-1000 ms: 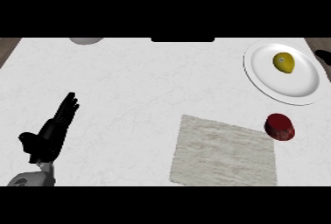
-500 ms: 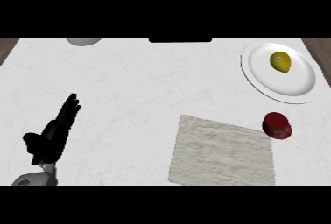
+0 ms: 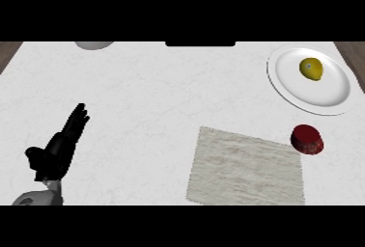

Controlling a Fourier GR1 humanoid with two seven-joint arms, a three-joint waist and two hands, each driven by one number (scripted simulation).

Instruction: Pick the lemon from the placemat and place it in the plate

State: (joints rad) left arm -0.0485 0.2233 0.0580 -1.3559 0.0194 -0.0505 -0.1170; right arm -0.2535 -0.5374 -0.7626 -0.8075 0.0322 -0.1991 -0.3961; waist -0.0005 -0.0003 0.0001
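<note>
At the upper right of the frame sits a white plate (image 3: 322, 99), round and shallow, with the lemon (image 3: 311, 69) lying inside it, a little above the plate's middle. The lemon is yellow, with a small dark spot on top, and it rests clear of the rim on all sides.

Below the plate, toward the lower right, a pale woven placemat (image 3: 246, 168) lies flat on the bench (image 3: 157, 91), turned slightly so its upper left corner points up. Nothing rests on the mat. Just off its upper right corner stands a dark red cup (image 3: 307, 139), close against the mat's edge; whether it overlaps the cloth I cannot tell. It stands between the mat and the plate's lower rim, apart from the plate.

Over at the lower left, the left hand (image 3: 58, 150) comes in from the bottom edge on a grey forearm. Its black fingers (image 3: 76, 120) are stretched out straight, close together, pointing up and a bit to the right, with the thumb set off to the left side. It holds nothing and touches none of the objects; it is well apart from the mat, the cup and the plate.

The right hand does not show anywhere.

Along the top edge, a grey rounded object (image 3: 94, 45) peeks in at the upper left, cut off by the frame, and a dark flat strip (image 3: 200, 44) sits at the top centre. The bench itself is white with faint marbling.
</note>
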